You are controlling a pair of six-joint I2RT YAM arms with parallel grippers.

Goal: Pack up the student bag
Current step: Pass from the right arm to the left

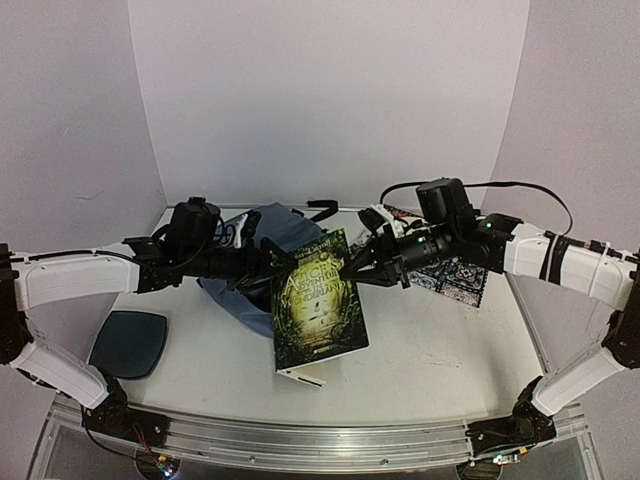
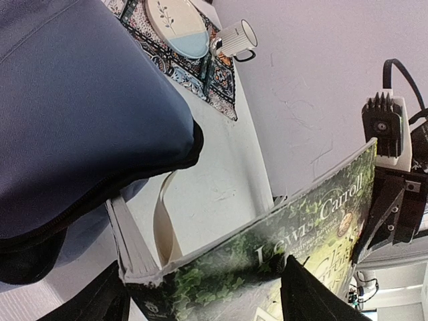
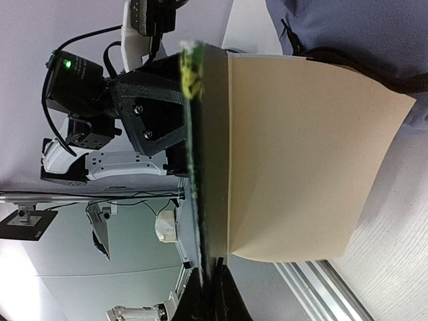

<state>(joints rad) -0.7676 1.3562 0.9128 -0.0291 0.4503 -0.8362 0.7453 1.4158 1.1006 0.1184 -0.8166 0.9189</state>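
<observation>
The slate-blue student bag lies at the back left of the table, and its fabric fills the upper left of the left wrist view. A green-covered book hangs upright in front of it. My right gripper is shut on the book's front cover at its top right corner; in the right wrist view the gripper pinches the cover edge while a cream page swings free. My left gripper is open, its fingers straddling the book's spine end.
A dark teal pad lies at the table's near left. A patterned mat sits at the right, and in the left wrist view it carries a plate and a mug. White walls enclose the table.
</observation>
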